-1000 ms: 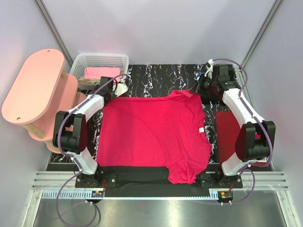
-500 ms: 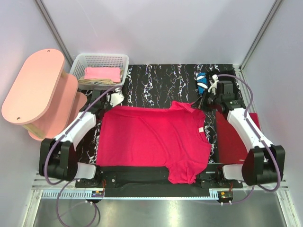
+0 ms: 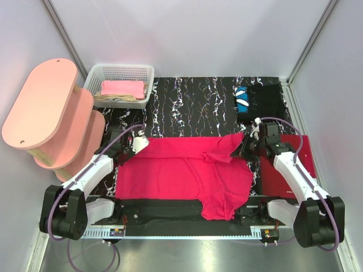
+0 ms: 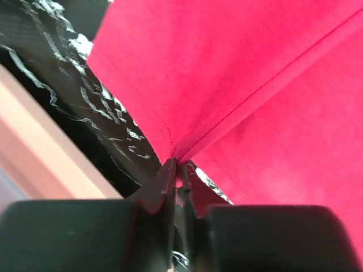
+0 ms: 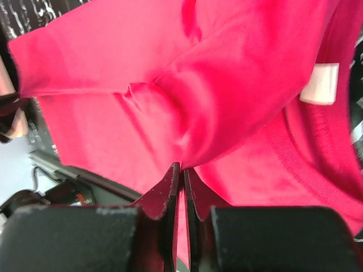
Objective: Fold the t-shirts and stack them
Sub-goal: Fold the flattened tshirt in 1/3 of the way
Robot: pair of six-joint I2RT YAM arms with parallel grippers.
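Note:
A crimson-red t-shirt [image 3: 181,175] lies across the dark marbled table, its far part doubled over toward the near edge. My left gripper [image 3: 138,144] [image 4: 178,167] pinches the folded far-left corner, and cloth shows between its nearly shut tips. My right gripper [image 3: 248,144] [image 5: 181,170] grips a bunched fold of the red t-shirt [image 5: 227,85] by the far-right sleeve. The white neck tag [image 5: 319,84] shows close to it. A black t-shirt [image 3: 265,97] with a blue-white patch [image 3: 242,100] lies at the back right. Pink [image 3: 122,88] and beige [image 3: 113,98] t-shirts sit folded in a basket.
The white basket [image 3: 120,69] stands at the back left. A pink tiered shelf [image 3: 42,107] is beside it, off the table's left edge. A flat dark-red rectangle [image 3: 283,167] lies under my right arm at the table's right side.
Both grippers drew the red t-shirt's far edge toward the near side, folding it over. The right arm moved off the black t-shirt, which now shows.

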